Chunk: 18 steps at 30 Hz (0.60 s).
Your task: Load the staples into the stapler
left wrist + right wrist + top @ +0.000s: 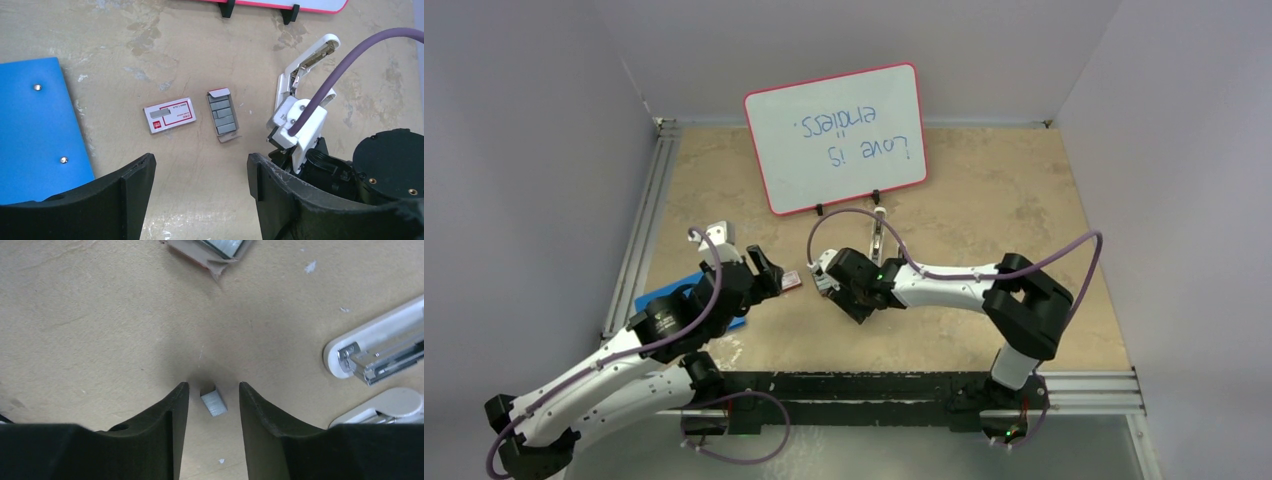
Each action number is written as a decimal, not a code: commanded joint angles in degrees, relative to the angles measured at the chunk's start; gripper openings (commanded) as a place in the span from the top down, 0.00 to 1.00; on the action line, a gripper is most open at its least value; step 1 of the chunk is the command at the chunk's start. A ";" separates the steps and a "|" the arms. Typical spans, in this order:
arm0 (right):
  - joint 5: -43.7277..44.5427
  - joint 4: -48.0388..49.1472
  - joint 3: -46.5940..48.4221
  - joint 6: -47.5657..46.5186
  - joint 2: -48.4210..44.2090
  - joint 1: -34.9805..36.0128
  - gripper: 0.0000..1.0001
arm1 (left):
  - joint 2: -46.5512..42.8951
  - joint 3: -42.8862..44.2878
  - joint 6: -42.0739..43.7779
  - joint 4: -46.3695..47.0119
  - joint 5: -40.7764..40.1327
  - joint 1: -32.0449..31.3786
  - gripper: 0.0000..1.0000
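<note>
The white stapler point(372, 352) lies open on the table, its metal channel showing; it also shows as the stapler point(306, 62) and the stapler point(879, 236), just beyond the right arm. A short strip of staples point(214, 403) lies flat on the table between the fingers of my right gripper point(214, 386), which is open, with a gap on each side of the strip. The grey tray of staples point(223, 116) sits beside its red and white box point(170, 115). My left gripper point(201, 172) hovers open and empty, short of the box.
A blue pad point(35, 130) lies at the left beside the left arm. A red-framed whiteboard point(834, 135) stands at the back of the table. The right gripper point(826, 277) and the left gripper point(769, 268) are close together, with the box point(791, 281) between them.
</note>
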 commanded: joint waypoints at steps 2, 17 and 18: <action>-2.57 -0.27 2.50 -5.51 2.22 0.20 0.60 | 0.70 2.17 -0.34 -0.30 -1.63 0.30 0.32; -9.96 -4.35 1.39 -7.46 -0.28 0.19 0.59 | 0.63 1.81 -0.35 -0.47 -1.42 0.30 0.32; -9.70 -4.28 1.30 -7.26 -0.52 0.12 0.59 | 0.66 1.81 -0.35 -0.47 -1.38 0.30 0.32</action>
